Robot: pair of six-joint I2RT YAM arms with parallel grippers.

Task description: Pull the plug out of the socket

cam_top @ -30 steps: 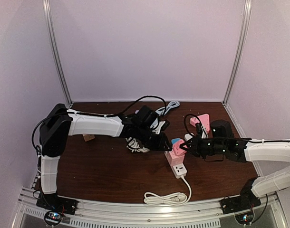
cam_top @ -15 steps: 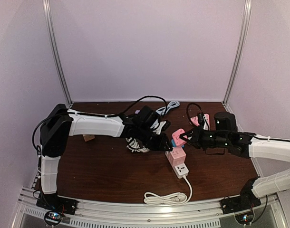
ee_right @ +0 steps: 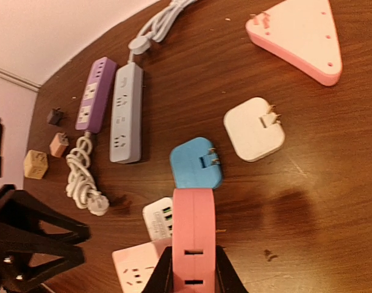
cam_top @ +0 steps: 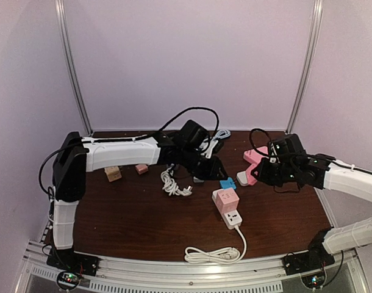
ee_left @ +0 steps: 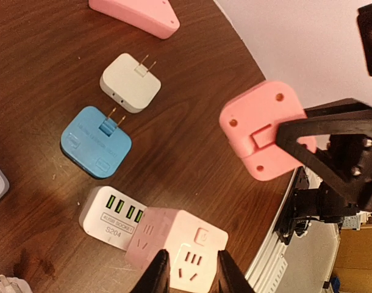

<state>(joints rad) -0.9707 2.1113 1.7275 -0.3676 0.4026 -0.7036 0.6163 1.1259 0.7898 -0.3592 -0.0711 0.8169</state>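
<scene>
The pink cube socket with its white USB block lies on the dark wooden table. My right gripper is shut on a flat pink plug and holds it in the air, right of and apart from the socket. In the right wrist view the plug stands edge-on between my fingers, above the socket. My left gripper is open and raised behind the socket. In the left wrist view its jaws straddle the socket from above, and the plug hangs free.
A blue plug, a white plug and a pink triangular adapter lie behind the socket. Grey and purple power strips and a coiled white cable lie near the left arm. The socket's cord is coiled at the front.
My right gripper pulled the pink plug off the cube socket and carried it up and to the right. My left gripper moved back, away from the socket.
</scene>
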